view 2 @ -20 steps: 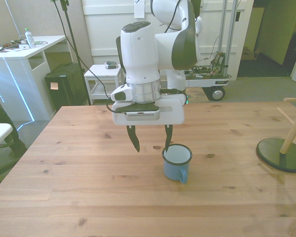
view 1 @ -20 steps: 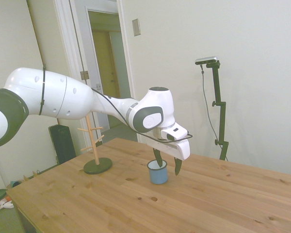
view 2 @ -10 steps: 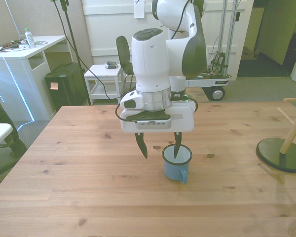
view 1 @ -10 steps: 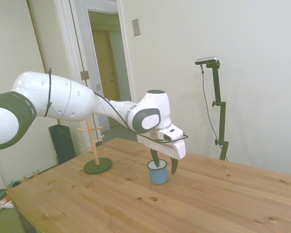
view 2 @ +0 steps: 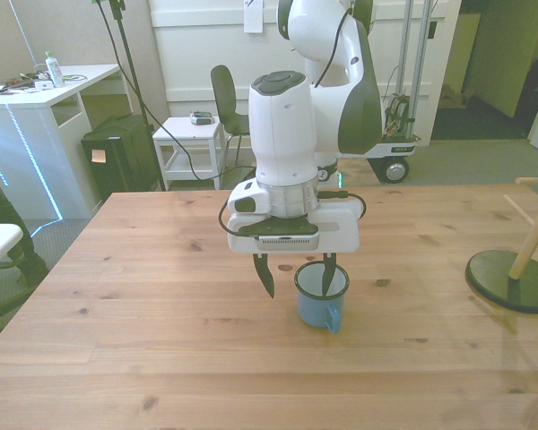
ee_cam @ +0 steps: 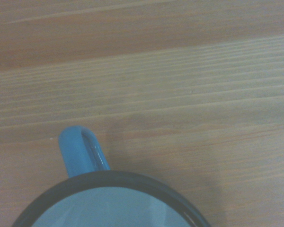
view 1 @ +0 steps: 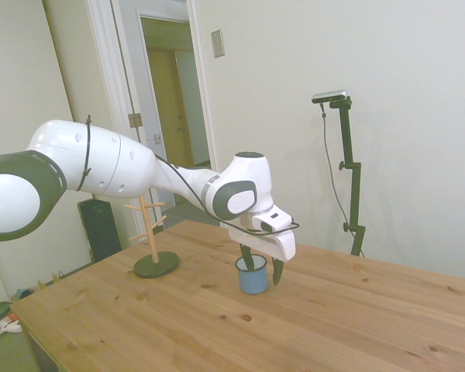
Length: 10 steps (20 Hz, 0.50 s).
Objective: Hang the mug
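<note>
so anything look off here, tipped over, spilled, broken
Nothing stands out. The mug stands upright on the table, with no spill or damage showing. The open gripper straddles the mug's wall, one finger inside it, one outside. The peg stand is upright too.

The table (view 2: 161,358) was made of pale wooden planks with knots and visible grain, its boards running from the front view's left to the front view's right. The mug (view 2: 322,296) stood upright on it near the middle, light blue with a dark rim and white inside, its handle (ee_cam: 81,151) turned toward the front camera. A wooden mug tree (view 1: 153,245) stood on a round dark base near the table's edge at the front view's right, well apart from the mug. In the wrist view the bare planks (ee_cam: 180,94) lay beside the handle.
</note>
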Available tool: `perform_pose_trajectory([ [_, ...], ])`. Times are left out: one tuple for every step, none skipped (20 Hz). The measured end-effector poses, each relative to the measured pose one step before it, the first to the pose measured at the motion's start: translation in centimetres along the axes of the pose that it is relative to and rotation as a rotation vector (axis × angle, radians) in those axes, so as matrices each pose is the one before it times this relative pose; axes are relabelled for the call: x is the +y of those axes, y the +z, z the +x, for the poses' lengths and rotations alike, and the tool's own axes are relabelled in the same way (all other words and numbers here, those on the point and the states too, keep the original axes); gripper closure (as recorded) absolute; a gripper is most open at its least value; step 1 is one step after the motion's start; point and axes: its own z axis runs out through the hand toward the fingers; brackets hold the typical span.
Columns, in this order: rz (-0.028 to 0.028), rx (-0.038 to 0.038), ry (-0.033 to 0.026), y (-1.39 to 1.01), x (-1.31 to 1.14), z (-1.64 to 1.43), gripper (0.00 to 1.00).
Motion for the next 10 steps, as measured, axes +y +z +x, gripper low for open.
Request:
perform_pose_trajectory([
  [0.00052, 0.00317, -0.00196, 0.083, -0.039, -0.051, 1.00],
  [-0.00015, 0.00104, -0.00175, 0.052, -0.055, -0.068, 1.00],
  [-0.00041, 0.00061, -0.00124, 0.042, -0.029, -0.046, 1.00],
  [-0.00140, 0.00029, -0.00124, 0.090, 0.006, -0.051, 1.00],
  [-0.00098, 0.00122, -0.00105, 0.137, 0.029, -0.054, 1.00],
  [0.00053, 0.00264, -0.00024, 0.185, 0.057, -0.050, 1.00],
  [-0.00068, 0.00089, 0.00001, 0.222, 0.079, -0.058, 1.00],
  [-0.00140, -0.00006, -0.00013, 0.176, 0.070, -0.050, 1.00],
  [-0.00052, 0.00060, -0.00023, 0.080, 0.034, -0.019, 1.00],
  [0.00024, 0.00127, -0.00022, 0.036, 0.014, -0.003, 1.00],
])
